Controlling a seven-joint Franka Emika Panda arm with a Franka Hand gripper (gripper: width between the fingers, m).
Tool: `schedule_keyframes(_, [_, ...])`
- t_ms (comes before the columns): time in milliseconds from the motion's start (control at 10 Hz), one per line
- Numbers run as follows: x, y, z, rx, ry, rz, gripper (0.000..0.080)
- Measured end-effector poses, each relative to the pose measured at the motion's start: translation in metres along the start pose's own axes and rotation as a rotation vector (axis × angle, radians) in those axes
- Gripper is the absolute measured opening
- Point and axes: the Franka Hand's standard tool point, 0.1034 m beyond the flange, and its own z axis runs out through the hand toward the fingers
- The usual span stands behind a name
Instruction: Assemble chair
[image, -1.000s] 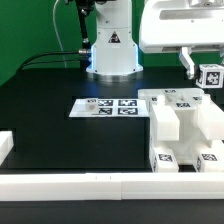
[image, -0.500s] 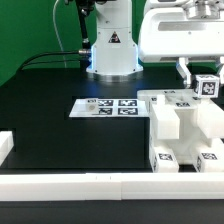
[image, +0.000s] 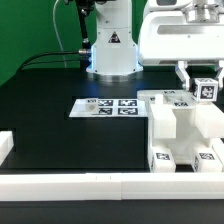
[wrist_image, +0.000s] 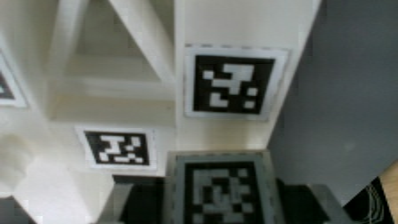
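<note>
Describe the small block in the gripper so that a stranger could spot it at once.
Start at the black table; on the exterior view's right stands the blocky white chair structure. Just above it hangs the gripper, shut on a small white block. Unlike the other tagged parts, it is clamped between fingers, one black-and-white tag facing the camera.

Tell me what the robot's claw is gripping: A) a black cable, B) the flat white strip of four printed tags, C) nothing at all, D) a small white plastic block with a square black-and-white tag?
D: the gripper is closed on the small white plastic tagged block, above the white blocky chair parts.
</note>
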Motion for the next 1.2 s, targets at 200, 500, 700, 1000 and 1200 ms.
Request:
schedule_keyframes(200, [0.0015, 0.0002, 0.0013, -0.002, 0.01, -0.002, 0.0282])
schedule_keyframes(500, [0.0021, 0.0007, 0.0017, -0.003, 0.01, -0.01, 0.0282])
schedule_keyframes(700, [0.0021, 0.0007, 0.0017, -0.003, 0.009, -0.01, 0.046])
schedule_keyframes(1000, [0.002, 0.0007, 0.0017, -0.003, 0.009, -0.01, 0.0635])
schedule_keyframes(1200, [0.0008, -0.0002, 0.002, 0.003, -0.033, -0.004, 0.0647])
